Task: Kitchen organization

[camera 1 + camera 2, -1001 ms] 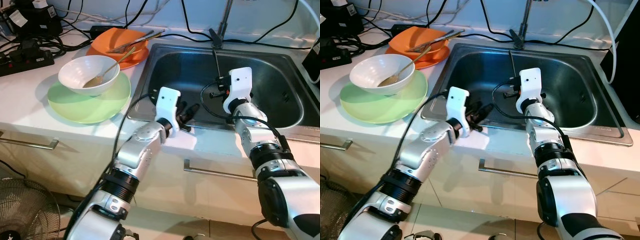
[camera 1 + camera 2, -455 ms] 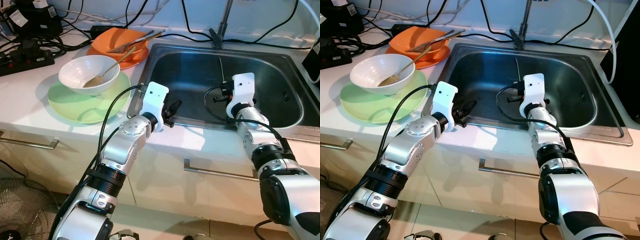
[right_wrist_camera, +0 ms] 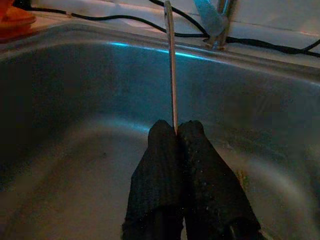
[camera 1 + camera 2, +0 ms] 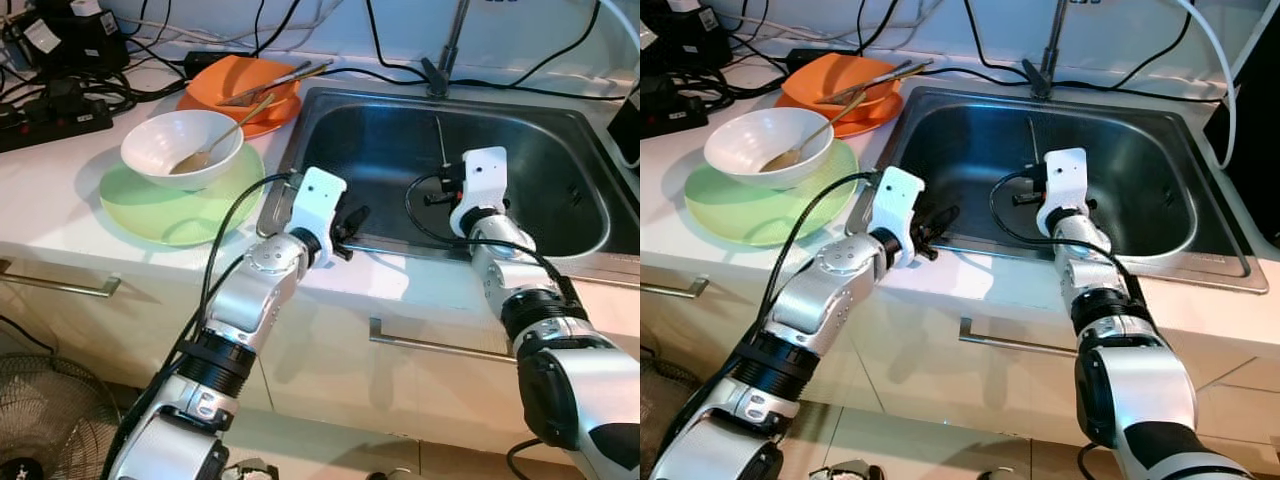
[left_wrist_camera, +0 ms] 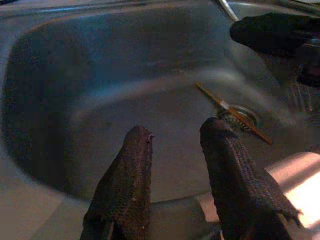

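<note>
**Spotter:** What's the right claw doing?

**Me:** My right claw is pinched fully closed on the handle of a metal fork. From the wrist camera the handle runs straight out from between the fingertips, in line with the fingers, pointing toward the back wall of the sink and the tap base. The claw hangs over the basin, so the fork is held above the sink floor, not resting on it.

**Spotter:** And the left?

**Me:** My left claw is parted a little and holds nothing. It sits just at the front left rim of the sink, looking into the basin. Beyond its fingers a chopstick lies flat on the sink floor, crossing the drain at a slant.

**Spotter:** Which arm takes that one?

**Me:** I'd judge the left, since its claw is free and already faces it. The stick lies ahead and below, its long axis skewed across the claw's line, so I'd likely need to turn the wrist before closing.

**Spotter:** Further out?

**Me:** On the tabletop to my left: a white bowl with a spoon on a green plate, then an orange dish with utensils.
</note>
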Available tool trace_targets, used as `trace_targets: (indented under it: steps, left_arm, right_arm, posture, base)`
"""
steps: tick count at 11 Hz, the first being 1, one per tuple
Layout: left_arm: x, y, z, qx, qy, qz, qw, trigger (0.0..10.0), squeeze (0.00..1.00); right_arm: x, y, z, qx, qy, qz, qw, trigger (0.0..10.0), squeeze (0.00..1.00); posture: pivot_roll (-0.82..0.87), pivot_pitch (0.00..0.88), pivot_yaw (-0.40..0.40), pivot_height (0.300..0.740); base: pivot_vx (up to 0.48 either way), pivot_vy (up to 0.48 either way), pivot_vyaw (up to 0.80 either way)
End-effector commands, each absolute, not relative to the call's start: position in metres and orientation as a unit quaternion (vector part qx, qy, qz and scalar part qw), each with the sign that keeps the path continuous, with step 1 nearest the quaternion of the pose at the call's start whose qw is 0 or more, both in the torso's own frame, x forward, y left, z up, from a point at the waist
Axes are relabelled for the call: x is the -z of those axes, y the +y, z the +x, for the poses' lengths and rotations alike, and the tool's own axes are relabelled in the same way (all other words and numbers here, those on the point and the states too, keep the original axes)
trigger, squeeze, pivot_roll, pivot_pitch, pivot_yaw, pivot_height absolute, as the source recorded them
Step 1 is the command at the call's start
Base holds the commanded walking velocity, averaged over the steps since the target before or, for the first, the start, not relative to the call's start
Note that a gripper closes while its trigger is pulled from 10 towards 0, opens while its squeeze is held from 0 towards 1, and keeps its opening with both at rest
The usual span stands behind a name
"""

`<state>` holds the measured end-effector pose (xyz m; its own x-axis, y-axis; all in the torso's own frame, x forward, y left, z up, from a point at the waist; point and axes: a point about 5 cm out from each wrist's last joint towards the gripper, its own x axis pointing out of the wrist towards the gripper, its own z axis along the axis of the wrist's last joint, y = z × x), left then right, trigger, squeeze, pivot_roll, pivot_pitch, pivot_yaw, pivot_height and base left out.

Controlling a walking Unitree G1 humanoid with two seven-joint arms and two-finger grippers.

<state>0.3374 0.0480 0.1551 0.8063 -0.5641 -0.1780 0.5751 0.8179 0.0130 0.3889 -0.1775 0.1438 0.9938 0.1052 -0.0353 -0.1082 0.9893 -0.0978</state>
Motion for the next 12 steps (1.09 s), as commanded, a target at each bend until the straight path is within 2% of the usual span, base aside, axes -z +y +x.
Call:
trace_targets:
  steps: [1, 2, 3, 5, 6, 7, 12]
  left_arm:
    - [-0.143, 0.045, 0.332, 0.306, 0.111, 0.038, 0.945, 10.0, 0.0]
    - [-0.142, 0.045, 0.331, 0.308, 0.112, 0.038, 0.944, 10.0, 0.0]
    - [-0.141, 0.044, 0.331, 0.308, 0.113, 0.038, 0.944, 10.0, 0.0]
    - [-0.141, 0.044, 0.331, 0.309, 0.113, 0.038, 0.943, 10.0, 0.0]
    - [-0.141, 0.043, 0.331, 0.309, 0.112, 0.037, 0.944, 10.0, 0.0]
    - [-0.142, 0.044, 0.332, 0.298, 0.096, 0.027, 0.949, 10.0, 0.0]
    - [-0.143, 0.057, 0.336, 0.24, 0.044, 0.017, 0.97, 10.0, 0.0]
  right_arm:
    - [-0.148, -0.177, 0.391, -0.054, 0.005, -0.043, 0.998, 10.0, 0.74]
    - [-0.148, -0.176, 0.39, -0.055, 0.006, -0.042, 0.998, 10.0, 0.76]
    - [-0.148, -0.175, 0.39, -0.056, 0.005, -0.04, 0.998, 10.0, 0.89]
    - [-0.148, -0.174, 0.39, -0.057, 0.002, -0.041, 0.998, 10.0, 0.85]
    - [-0.149, -0.174, 0.39, -0.057, 0.0, -0.043, 0.997, 10.0, 0.3]
    - [-0.155, -0.173, 0.391, -0.061, -0.022, -0.04, 0.997, 10.0, 0.0]
    - [-0.185, -0.186, 0.38, -0.085, -0.127, -0.053, 0.987, 10.0, 0.0]
  posture:
    - [0.06, 0.044, 0.015, 0.74]
    - [0.06, 0.041, 0.016, 0.74]
    - [0.06, 0.037, 0.017, 0.74]
    - [0.06, 0.029, 0.018, 0.74]
    - [0.06, 0.026, 0.019, 0.74]
    - [0.05, 0.025, 0.019, 0.74]
    - [0.02, 0.052, 0.008, 0.74]
  base:
    - [0.0, 0.0, 0.0]
    - [0.0, 0.0, 0.0]
    - [0.0, 0.0, 0.0]
    - [0.0, 0.0, 0.0]
    - [0.0, 0.0, 0.0]
    - [0.0, 0.0, 0.0]
    - [0.0, 0.0, 0.0]
